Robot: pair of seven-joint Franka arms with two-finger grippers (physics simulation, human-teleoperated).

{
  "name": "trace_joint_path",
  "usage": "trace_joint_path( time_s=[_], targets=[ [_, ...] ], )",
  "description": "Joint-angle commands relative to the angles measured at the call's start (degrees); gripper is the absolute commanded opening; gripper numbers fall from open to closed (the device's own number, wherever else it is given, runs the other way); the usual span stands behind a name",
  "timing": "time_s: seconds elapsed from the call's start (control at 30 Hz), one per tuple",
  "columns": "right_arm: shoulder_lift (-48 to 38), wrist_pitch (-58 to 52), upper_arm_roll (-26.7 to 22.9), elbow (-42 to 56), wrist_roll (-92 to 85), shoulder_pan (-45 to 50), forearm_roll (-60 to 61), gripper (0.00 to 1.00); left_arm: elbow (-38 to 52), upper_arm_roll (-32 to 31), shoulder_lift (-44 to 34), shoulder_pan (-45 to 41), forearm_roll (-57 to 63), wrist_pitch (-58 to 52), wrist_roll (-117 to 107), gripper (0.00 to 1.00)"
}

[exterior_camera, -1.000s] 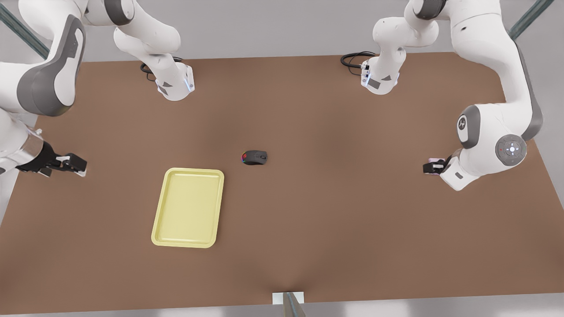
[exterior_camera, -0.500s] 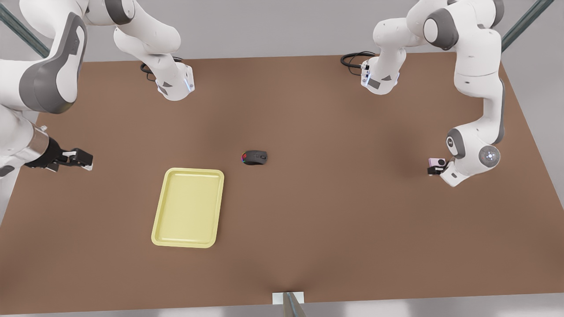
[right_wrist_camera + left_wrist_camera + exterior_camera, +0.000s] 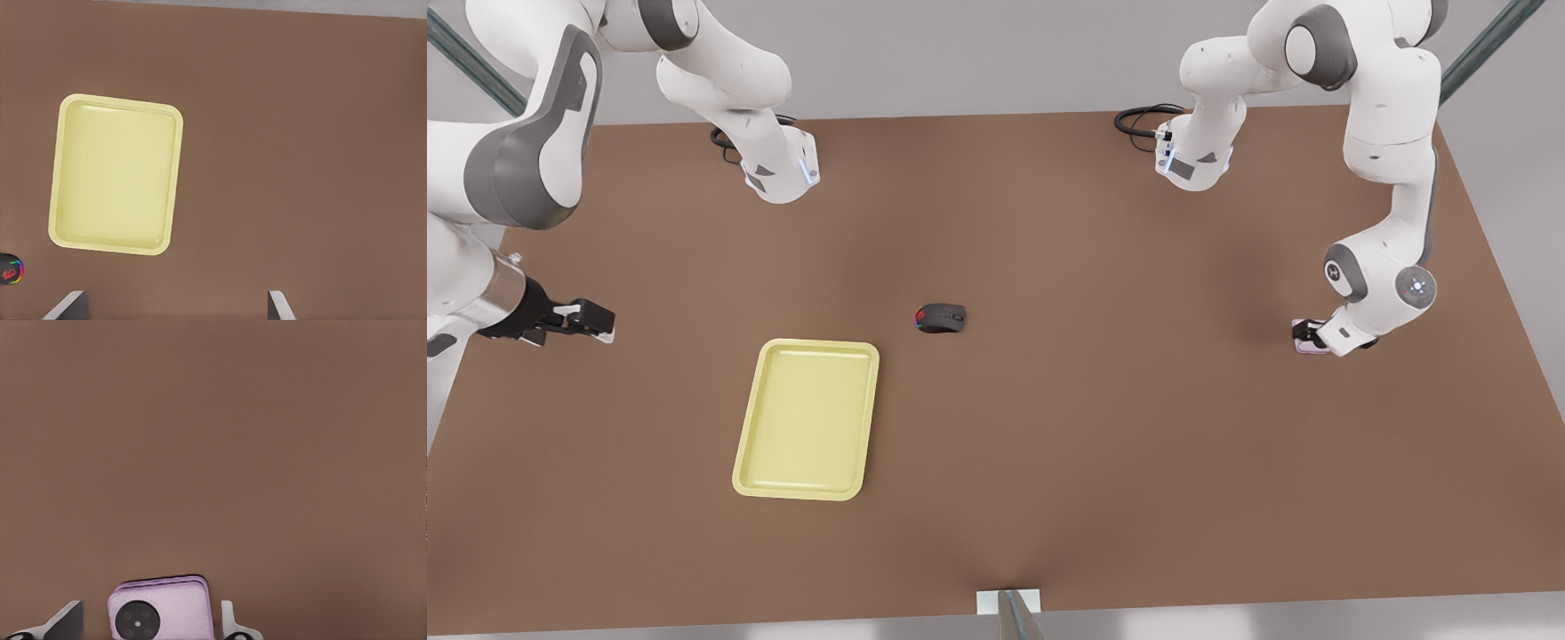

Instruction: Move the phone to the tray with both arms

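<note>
The pale lilac phone [image 3: 160,610] lies flat on the brown table, one black round lens showing; in the front view a sliver of the phone [image 3: 1309,349] peeks out at the right. My left gripper [image 3: 1305,336] is down over it, open, one finger [image 3: 67,621] on each side with small gaps to the phone's edges. The pale yellow tray [image 3: 807,418] rests left of centre near the front edge, and the tray [image 3: 117,175] holds nothing. My right gripper [image 3: 591,322] hovers open at the front view's far left, above the table and apart from the tray.
A black computer mouse [image 3: 941,317] with coloured lights sits mid-table, between tray and phone. Both arm bases [image 3: 781,173] stand along the back edge with black cables. A metal post [image 3: 1014,613] rises at the front edge. The table's right edge runs close behind the left arm.
The left arm has folded and dropped lower, bringing its gripper down around the phone. The right gripper shifted slightly toward the table's middle a second ago, then held still.
</note>
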Motion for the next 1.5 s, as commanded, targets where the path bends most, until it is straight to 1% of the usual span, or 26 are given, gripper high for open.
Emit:
trace_joint_path(
  time_s=[0.0, 0.4, 0.47, 0.57, 0.7, 0.87, 0.93, 1.0, 1.17, 1.27, 1.33, 1.4, 1.47],
  targets=[
    [-0.1, 0.0, 0.0, 0.0, -0.2, 0.0, 0.7, 1.0, 0.0, 0.2, 0.2, 0.0, -4.4, 0.8, 9.0, 1.0],
    [0.2, 0.3, 0.1, 0.1, -0.2, 0.2, 0.9, 1.0, -2.1, 0.9, 1.6, 0.0, -4.5, 2.2, 9.0, 1.0],
    [-0.1, 0.2, 0.1, 0.1, -0.3, 0.1, 0.9, 1.0, -2.4, 0.9, 1.6, 0.0, -4.4, 2.2, 9.0, 0.91],
    [-0.5, -0.3, 0.1, 0.2, -0.3, 0.1, 0.9, 1.0, -2.4, 0.9, 1.6, 0.0, -4.5, 2.0, 9.0, 0.9],
    [-1.6, -0.9, 0.3, 0.1, -0.4, 0.2, 0.1, 1.0, -2.4, 0.9, 1.7, 0.0, -4.4, 1.7, 9.0, 0.85],
    [-1.4, -0.9, 0.2, 0.1, -0.3, 0.1, 0.9, 1.0, -2.4, 0.9, 1.8, 0.0, -4.5, 1.7, 9.1, 0.85],
    [-1.5, -0.9, 0.2, 0.1, -0.3, 0.2, 0.9, 1.0, -2.4, 0.9, 1.8, 0.0, -4.4, 1.6, 9.1, 0.82],
    [-1.5, -0.9, 0.0, 0.1, -0.4, 0.0, 0.8, 1.0, -2.3, 0.9, 1.7, 0.0, -4.4, 1.6, 9.0, 0.82],
    [-1.5, -1.0, -0.3, 0.1, -0.3, -0.3, 0.9, 1.0, 0.4, 0.5, 1.2, -1.0, -4.4, -0.5, 6.3, 0.82],
    [-1.3, -0.9, -0.3, 0.0, -0.3, -0.3, 0.9, 1.0, 7.4, 0.7, 1.5, -7.0, -4.4, -9.1, 1.2, 0.82],
    [-1.1, -0.9, -0.3, 0.0, -0.3, -0.5, 0.9, 1.0, 15.0, 0.8, 2.6, -13.9, -3.9, -18.3, -8.0, 0.82],
    [-1.0, -0.8, -0.3, 0.0, -0.3, -0.6, 0.9, 1.0, 19.5, 0.7, 3.5, -22.6, -3.8, -24.0, -20.0, 0.82],
    [-0.9, -0.8, -0.3, 0.0, -0.3, -0.5, 0.9, 1.0, 28.1, 0.6, 7.3, -29.6, -3.9, -31.3, -31.9, 0.82]
  ],
)
